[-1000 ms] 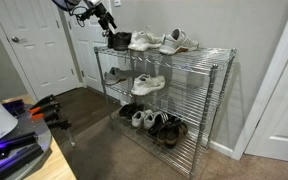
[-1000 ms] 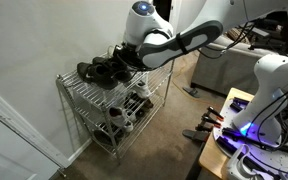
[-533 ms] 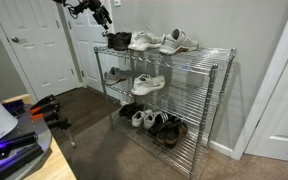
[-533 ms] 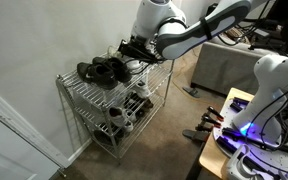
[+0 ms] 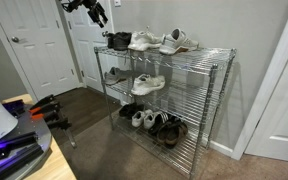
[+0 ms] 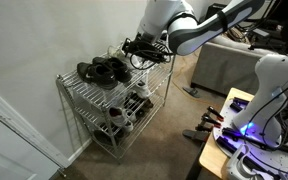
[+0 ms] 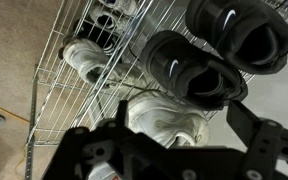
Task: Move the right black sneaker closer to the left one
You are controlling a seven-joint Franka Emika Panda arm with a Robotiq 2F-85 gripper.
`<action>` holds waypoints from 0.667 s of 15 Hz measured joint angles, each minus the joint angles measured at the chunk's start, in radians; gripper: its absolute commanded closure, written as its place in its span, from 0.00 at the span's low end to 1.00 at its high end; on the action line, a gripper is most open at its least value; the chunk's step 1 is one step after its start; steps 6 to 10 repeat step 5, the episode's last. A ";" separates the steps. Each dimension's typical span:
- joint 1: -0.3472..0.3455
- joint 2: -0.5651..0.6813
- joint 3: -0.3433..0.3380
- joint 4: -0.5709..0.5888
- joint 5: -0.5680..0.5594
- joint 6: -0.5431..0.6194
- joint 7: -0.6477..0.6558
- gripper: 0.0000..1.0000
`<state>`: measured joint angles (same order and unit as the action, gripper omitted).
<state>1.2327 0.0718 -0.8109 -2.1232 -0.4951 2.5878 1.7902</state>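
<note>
Top shelf of wire rack (image 5: pixel 220 58), end corner: right black sneaker (image 7: pixel 189 70), just beside left one (image 7: pixel 239 30). Above white sneaker (image 7: pixel 164 118): gripper (image 7: pixel 174 130), fingers spread, holding nothing.

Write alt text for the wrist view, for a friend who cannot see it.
Two black sneakers sit side by side atop a wire rack, seen from above. The open, empty end effector frames the bottom edge, and paler shoes show through the wire on the shelves below.
</note>
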 measured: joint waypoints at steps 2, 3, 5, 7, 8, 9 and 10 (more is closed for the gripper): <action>-0.002 -0.004 0.003 -0.002 -0.001 0.000 0.000 0.00; -0.002 -0.004 0.003 -0.002 -0.001 0.000 0.000 0.00; -0.002 -0.004 0.005 -0.002 -0.001 0.000 0.000 0.00; -0.002 -0.004 0.005 -0.002 -0.001 0.000 0.000 0.00; -0.002 -0.004 0.005 -0.002 -0.001 0.000 0.000 0.00; -0.002 -0.004 0.005 -0.002 -0.001 0.000 0.000 0.00; -0.002 -0.004 0.005 -0.002 -0.001 0.000 0.000 0.00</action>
